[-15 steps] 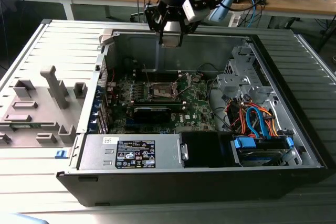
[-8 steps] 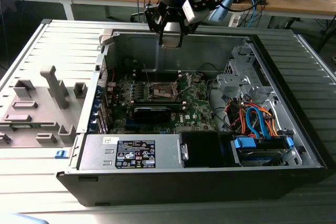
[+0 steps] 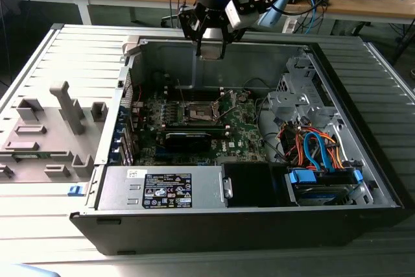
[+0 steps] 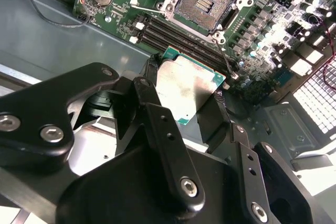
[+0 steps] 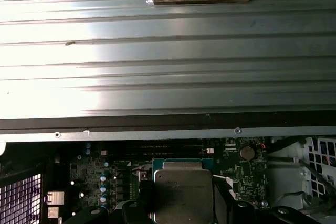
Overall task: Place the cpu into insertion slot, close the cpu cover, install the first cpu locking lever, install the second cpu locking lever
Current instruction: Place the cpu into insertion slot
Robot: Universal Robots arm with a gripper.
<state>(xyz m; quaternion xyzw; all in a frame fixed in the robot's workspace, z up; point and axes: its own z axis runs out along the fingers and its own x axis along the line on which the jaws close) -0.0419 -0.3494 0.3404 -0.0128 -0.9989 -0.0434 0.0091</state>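
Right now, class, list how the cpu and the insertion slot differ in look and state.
The cpu shows a plain silvery-grey top; the insertion slot is dark inside a silver rim. The cpu is clamped in the gripper; the insertion slot sits empty on the green board. Both are square.

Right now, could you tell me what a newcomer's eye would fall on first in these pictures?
In the exterior view, the black tool hangs above the open computer case. In the second wrist view it grips a silvery square chip by its edges, while the empty socket sits apart from it on the green board.
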